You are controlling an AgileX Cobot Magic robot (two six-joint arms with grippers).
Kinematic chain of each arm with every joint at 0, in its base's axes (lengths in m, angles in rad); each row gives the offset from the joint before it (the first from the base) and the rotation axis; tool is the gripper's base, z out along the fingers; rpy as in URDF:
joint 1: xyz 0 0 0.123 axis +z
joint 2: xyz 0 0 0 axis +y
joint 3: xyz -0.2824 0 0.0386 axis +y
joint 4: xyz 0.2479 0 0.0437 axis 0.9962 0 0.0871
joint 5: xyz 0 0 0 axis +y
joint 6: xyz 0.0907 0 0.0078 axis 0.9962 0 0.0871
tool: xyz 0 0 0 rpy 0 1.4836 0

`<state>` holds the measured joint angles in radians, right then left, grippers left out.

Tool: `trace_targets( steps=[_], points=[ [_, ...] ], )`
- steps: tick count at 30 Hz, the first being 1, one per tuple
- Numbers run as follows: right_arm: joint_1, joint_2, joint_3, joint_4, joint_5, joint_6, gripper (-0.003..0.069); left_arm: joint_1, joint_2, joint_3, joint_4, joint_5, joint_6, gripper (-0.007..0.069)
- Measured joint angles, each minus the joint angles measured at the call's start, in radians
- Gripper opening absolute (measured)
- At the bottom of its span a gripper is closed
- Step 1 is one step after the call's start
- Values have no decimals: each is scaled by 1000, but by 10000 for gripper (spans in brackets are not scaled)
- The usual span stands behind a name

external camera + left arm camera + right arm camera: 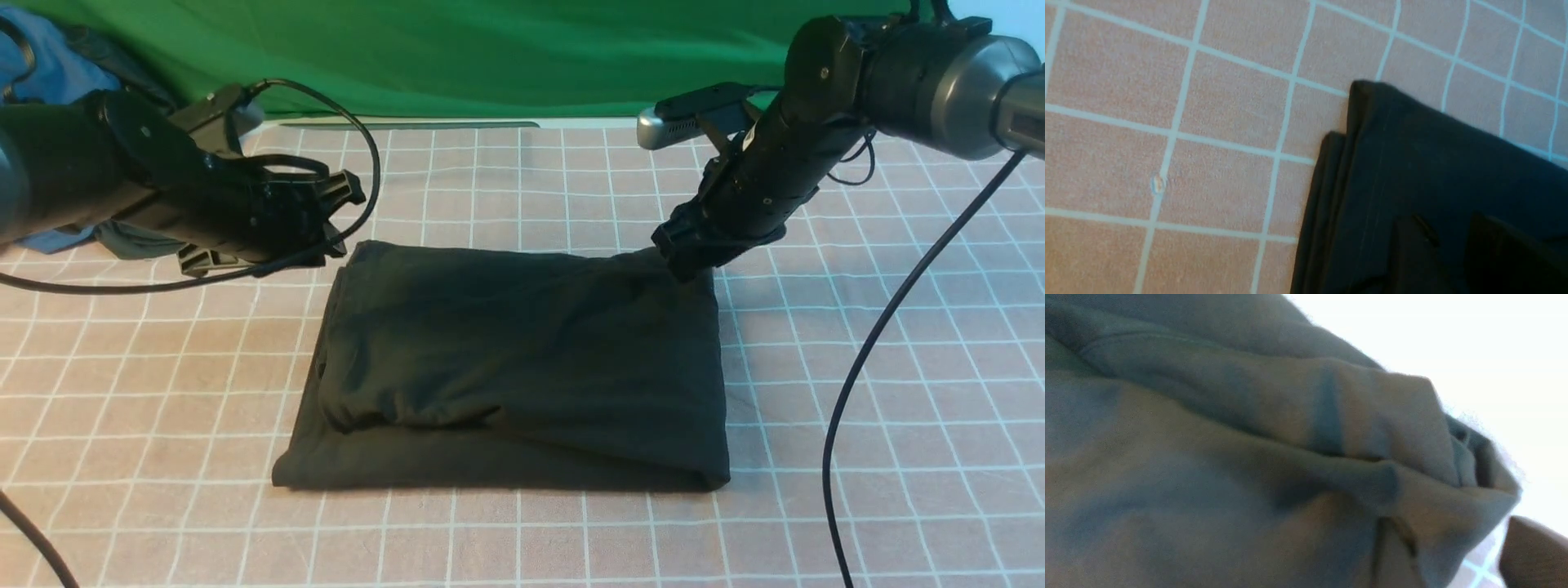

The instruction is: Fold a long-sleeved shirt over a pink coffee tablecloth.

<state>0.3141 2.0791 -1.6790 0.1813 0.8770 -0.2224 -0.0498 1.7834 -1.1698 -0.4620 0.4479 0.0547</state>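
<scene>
A: Where does the shirt (514, 367) lie?

B: In the middle of the tablecloth (857, 457), folded into a thick dark rectangle, its near edge towards the front of the cloth and its far corners under the two arms

A: How would it handle?

B: I'd judge it soft and limp, light, several layers deep. In the left wrist view the stacked edges at the far left corner sit slightly offset, so layers can slide on each other. Best taken at a corner, pinching all layers together, not at the slack middle

A: What are the fingers doing?

B: The right gripper (684, 255) sits on the far right corner, where the cloth bunches up into a peak. In the right wrist view one finger shows beside that bunch, and the jaws are not clamping it, but whether they are letting go I cannot tell. The left gripper (347, 214) hangs just above the far left corner, nothing visibly between its fingers; it stands a little open

A: Any writing, a label, a brand?

B: None readable. The folded side facing up is plain dark fabric, and no print or tag shows in any view
</scene>
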Motion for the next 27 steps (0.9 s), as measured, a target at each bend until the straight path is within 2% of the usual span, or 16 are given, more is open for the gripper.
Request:
trace_targets(
  steps=[2,3,4,5,7,9,10,14,15,16,21,27],
  points=[
    [0,-29,-1,-17,23,6,428,1,-13,0,22,50,-6,290],
    [0,-60,-2,-44,39,15,384,1,-34,0,48,79,-24,322],
    [0,-71,-2,-47,42,17,376,1,-37,0,52,82,-32,327],
    [0,-114,-2,-75,51,21,281,1,-75,0,91,108,-81,340],
    [0,-185,-2,-107,56,35,181,1,-124,0,137,131,-138,332],
    [0,-277,-3,-134,50,43,64,1,-198,0,189,153,-184,282],
    [0,-306,-3,-141,45,45,51,1,-222,0,205,159,-189,260],
    [0,-517,-7,-169,1,66,36,1,-413,0,250,177,-209,61],
    [0,-527,-7,-170,0,66,36,1,-421,0,250,177,-209,61],
    [-1,-609,-7,-171,-6,83,36,1,-484,1,253,180,-209,30],
    [-1,-858,14,-174,-22,99,36,1,-725,63,244,186,-209,14],
    [-1,-1177,215,-181,-121,103,36,1,-1021,220,230,159,-209,14]
  ],
)
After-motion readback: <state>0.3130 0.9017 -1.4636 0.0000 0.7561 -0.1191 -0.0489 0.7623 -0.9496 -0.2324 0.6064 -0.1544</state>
